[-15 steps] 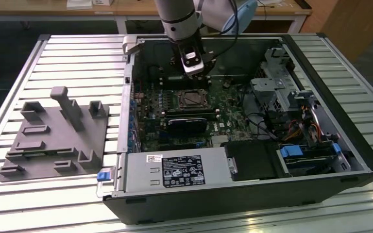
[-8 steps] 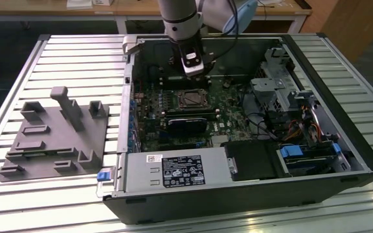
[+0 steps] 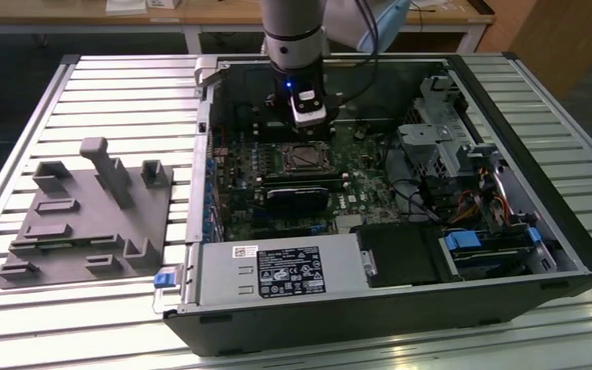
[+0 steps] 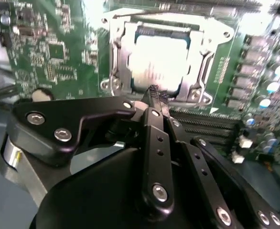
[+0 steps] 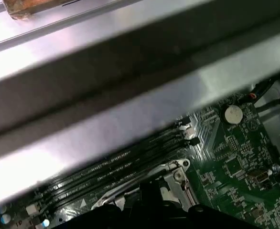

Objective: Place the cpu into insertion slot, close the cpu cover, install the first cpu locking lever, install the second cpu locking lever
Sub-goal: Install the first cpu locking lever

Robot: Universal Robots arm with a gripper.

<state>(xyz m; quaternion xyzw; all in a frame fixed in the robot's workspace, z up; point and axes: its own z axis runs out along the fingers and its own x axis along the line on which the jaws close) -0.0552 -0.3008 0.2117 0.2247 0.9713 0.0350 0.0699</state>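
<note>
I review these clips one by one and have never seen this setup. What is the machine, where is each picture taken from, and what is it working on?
The machine is a single robot arm reaching down into an open computer case that lies on a slatted metal table. The exterior view comes from a camera off the arm. Both wrist views come from cameras riding on the arm. In the second wrist view the black gripper has its fingertips drawn together, holding nothing visible, right at the edge of the insertion slot on the green motherboard. The silvery cpu already sits in that slot, with the cpu cover framing it. The first wrist view shows the memory slots. A grey fixture plate rests on the table at the exterior view's left.
</note>
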